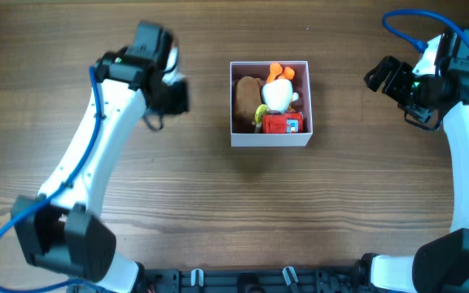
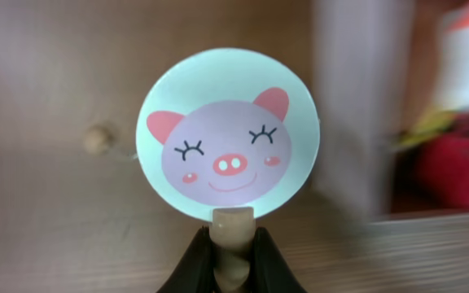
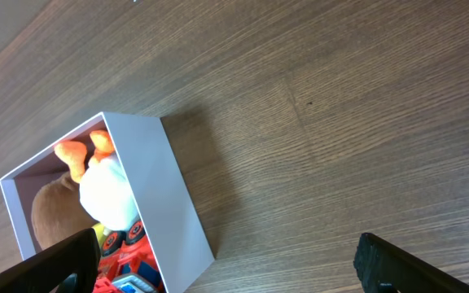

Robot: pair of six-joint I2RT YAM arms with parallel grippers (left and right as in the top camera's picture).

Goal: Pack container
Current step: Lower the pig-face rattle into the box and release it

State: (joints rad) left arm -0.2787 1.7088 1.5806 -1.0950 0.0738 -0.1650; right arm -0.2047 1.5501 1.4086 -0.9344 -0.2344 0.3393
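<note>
My left tool [image 2: 233, 254] pinches the pig paddle [image 2: 228, 145] by its stick; my right tool [image 3: 230, 268] gapes empty. The container [image 1: 270, 140] sits at the middle of the bench [image 1: 218, 212], crowded. I fear the paddle snags a wall or perches and topples out.

Round mint-green pig-face paddle [image 2: 228, 134], wooden stem pinched in the black left gripper [image 2: 233, 262], blurred white-walled container [image 2: 357, 114] at right
</note>
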